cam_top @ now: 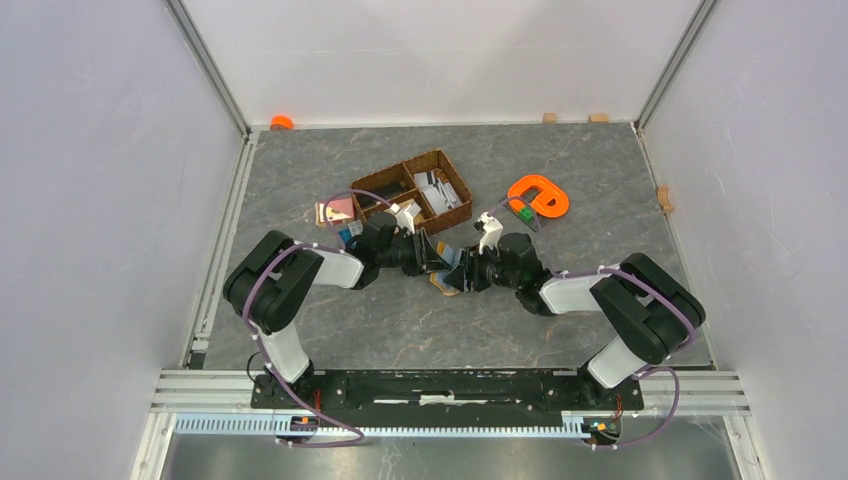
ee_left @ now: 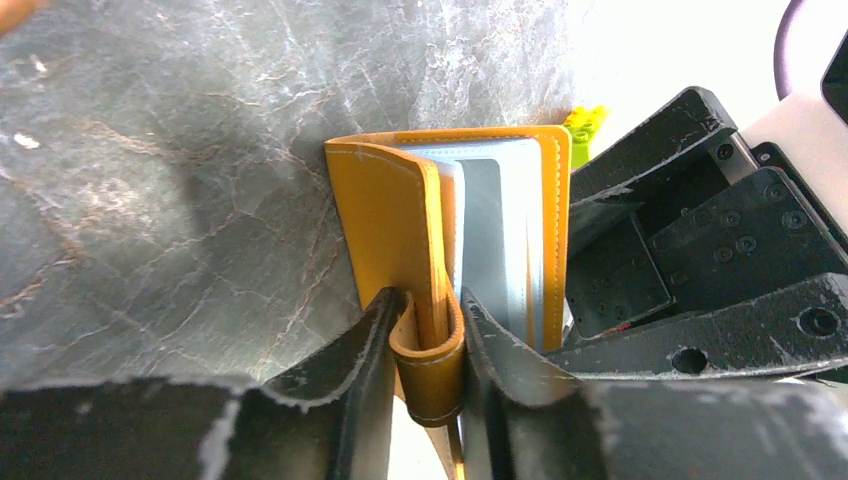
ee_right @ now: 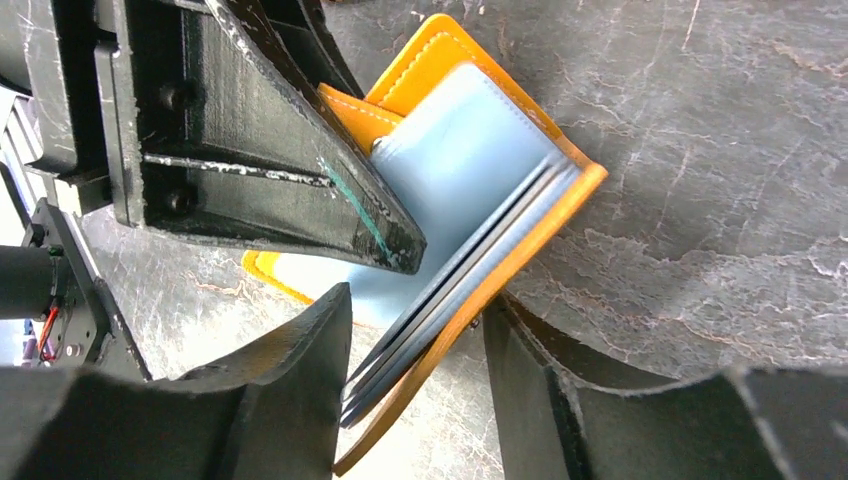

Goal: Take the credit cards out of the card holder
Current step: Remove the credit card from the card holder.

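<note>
The mustard-orange card holder (cam_top: 447,281) is held open off the grey table between both arms at mid-table. My left gripper (ee_left: 432,305) is shut on its closure tab and one cover (ee_left: 400,220). My right gripper (ee_right: 418,298) is closing on the other cover (ee_right: 470,170), which lies slanted across the jaws with its light blue sleeves against one finger. In the top view the left gripper (cam_top: 434,258) and right gripper (cam_top: 464,274) almost touch. No credit cards can be made out in the sleeves.
A brown wicker basket (cam_top: 415,190) holding flat cards stands behind the grippers, with loose flat items (cam_top: 335,210) to its left. An orange plastic ring (cam_top: 540,195) and a green brick (cam_top: 523,211) lie at the back right. Walls enclose the table.
</note>
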